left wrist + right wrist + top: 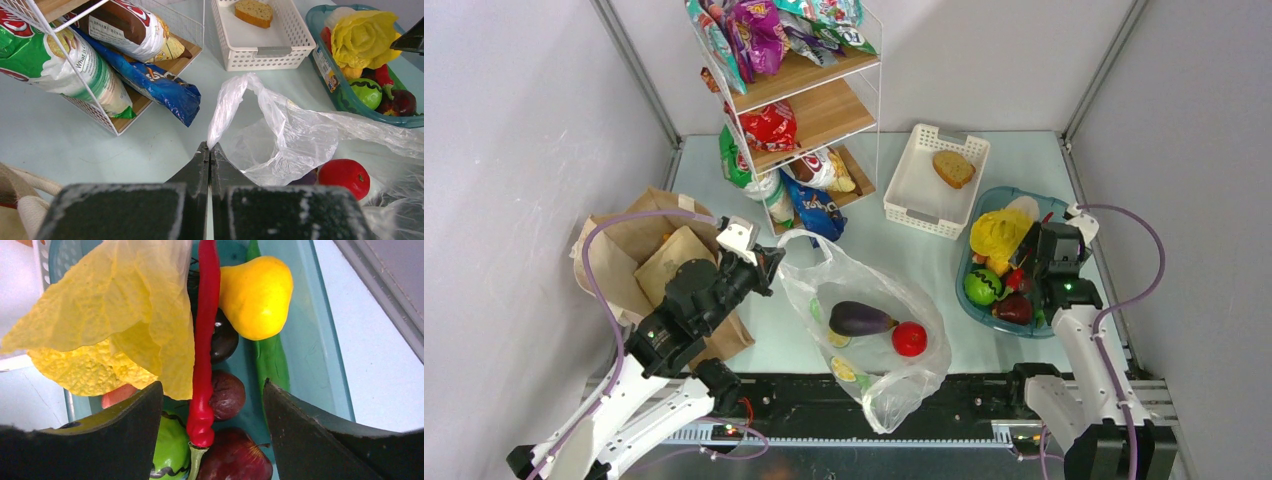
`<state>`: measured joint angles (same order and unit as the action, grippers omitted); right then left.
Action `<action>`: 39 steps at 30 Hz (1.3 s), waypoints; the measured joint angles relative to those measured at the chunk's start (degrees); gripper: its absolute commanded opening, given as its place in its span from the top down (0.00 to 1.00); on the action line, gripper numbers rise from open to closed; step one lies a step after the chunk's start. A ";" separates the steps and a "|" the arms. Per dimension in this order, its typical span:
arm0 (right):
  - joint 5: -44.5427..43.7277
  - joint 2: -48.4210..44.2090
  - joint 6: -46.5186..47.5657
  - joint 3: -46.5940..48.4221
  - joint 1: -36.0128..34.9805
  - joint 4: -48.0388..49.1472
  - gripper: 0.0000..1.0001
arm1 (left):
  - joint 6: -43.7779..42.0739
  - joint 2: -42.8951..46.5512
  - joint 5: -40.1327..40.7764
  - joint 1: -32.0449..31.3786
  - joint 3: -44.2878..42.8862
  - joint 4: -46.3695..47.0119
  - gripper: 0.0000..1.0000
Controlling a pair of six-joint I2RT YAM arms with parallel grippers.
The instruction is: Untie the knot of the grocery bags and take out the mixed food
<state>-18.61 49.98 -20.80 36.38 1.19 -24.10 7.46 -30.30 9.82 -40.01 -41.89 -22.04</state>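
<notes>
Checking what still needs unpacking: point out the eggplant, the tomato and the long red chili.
eggplant [861,319], top view, middle of its purple body.
tomato [344,176], left wrist view, centre of its red skin.
long red chili [206,340], right wrist view, halfway along its body.

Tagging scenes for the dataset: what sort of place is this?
Probably a lab robot cell staged as a grocery-unpacking corner: plain grey walls, a wire rack of snack packets, a tub of produce.

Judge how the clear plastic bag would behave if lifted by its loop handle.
Probably floppy: the plastic bag lies crumpled and thin. The eggplant and tomato inside would likely slide together and sag to the bottom; the round tomato may roll.
</notes>
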 measured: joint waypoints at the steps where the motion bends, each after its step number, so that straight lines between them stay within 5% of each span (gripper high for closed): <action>1: -0.17 -0.55 -0.02 0.00 0.02 -0.02 0.20 | 0.00 0.00 -0.02 0.00 0.00 0.00 1.00; 10: -1.44 -10.75 -0.09 0.00 -3.15 -1.68 0.19 | 0.00 -0.02 -0.09 0.00 0.00 0.00 1.00; 18: 8.57 -19.80 -2.01 0.94 -18.80 -1.90 0.25 | 0.00 -0.07 -1.11 0.00 0.00 0.00 1.00; 27: 26.69 -17.62 -5.20 3.13 -39.15 2.67 0.32 | -0.02 -0.07 -1.11 0.00 0.00 0.02 1.00; 39: 19.56 2.62 -2.25 16.85 -70.44 4.48 0.38 | 0.00 -0.09 -1.33 0.00 0.00 0.02 1.00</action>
<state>0.95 52.60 -23.05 53.23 -69.25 -19.62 7.46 -30.39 8.49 -40.01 -41.89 -22.02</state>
